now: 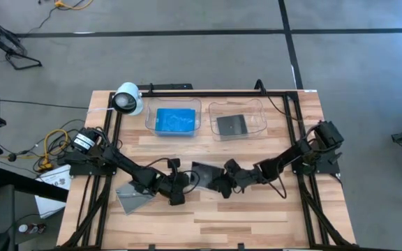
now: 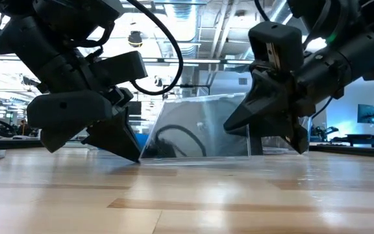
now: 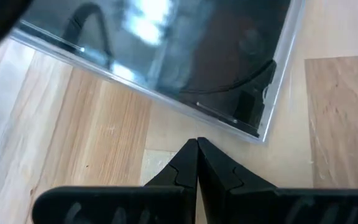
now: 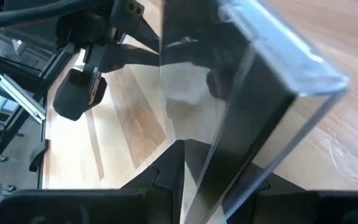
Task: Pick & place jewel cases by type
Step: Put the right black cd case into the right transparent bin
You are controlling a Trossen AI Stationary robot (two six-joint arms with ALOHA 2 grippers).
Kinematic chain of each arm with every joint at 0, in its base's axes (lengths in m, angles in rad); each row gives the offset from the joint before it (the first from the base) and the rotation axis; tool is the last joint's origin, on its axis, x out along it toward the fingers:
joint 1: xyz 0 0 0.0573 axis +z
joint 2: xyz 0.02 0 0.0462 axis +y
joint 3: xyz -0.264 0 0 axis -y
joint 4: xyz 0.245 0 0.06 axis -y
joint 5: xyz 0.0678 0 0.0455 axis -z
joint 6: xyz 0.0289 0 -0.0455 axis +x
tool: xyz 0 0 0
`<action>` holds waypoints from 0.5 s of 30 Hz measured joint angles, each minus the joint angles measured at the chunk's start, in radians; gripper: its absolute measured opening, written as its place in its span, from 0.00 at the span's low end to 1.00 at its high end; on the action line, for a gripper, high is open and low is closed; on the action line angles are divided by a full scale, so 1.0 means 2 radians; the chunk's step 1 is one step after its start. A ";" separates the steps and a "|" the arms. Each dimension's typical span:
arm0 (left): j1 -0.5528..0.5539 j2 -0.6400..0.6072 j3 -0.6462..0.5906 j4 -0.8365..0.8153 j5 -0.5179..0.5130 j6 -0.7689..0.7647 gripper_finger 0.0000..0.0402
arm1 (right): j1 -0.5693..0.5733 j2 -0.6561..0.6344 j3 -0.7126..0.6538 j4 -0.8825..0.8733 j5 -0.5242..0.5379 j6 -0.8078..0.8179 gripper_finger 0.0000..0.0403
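A clear jewel case with a dark inside stands tilted at the table's middle, its lower edge on the wood. My right gripper is shut on it from the right. My left gripper is shut, tips low at the table just left of the case with a short gap showing in the left wrist view. A second grey case lies flat under my left arm. Blue cases fill the left clear tray, and one dark case lies in the right clear tray. My right gripper holds the clear case by its edge at the table's middle, pinched between the two fingers; the far finger is hidden behind the plastic. The fingers slant down from the right. The case is tipped up on its lower edge, its upper edge raised.
The two clear trays stand side by side toward the far edge, with the white cylindrical camera at the far left corner. A black frame runs round the table. Bare wood stretches along the near side.
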 joint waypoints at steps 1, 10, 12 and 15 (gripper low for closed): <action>0.000 0.000 0.000 0.000 0.000 0.000 0.00 | 0.001 -0.002 0.000 -0.001 0.002 -0.004 0.19; 0.000 0.000 0.000 0.000 -0.003 0.000 0.00 | 0.005 -0.044 0.000 -0.013 0.039 -0.048 0.18; 0.000 0.000 0.000 0.000 -0.003 0.000 0.00 | 0.005 -0.061 0.000 -0.027 0.051 -0.055 0.17; 0.000 0.000 0.000 0.000 -0.004 0.000 0.00 | 0.005 -0.082 0.000 -0.054 0.065 -0.063 0.14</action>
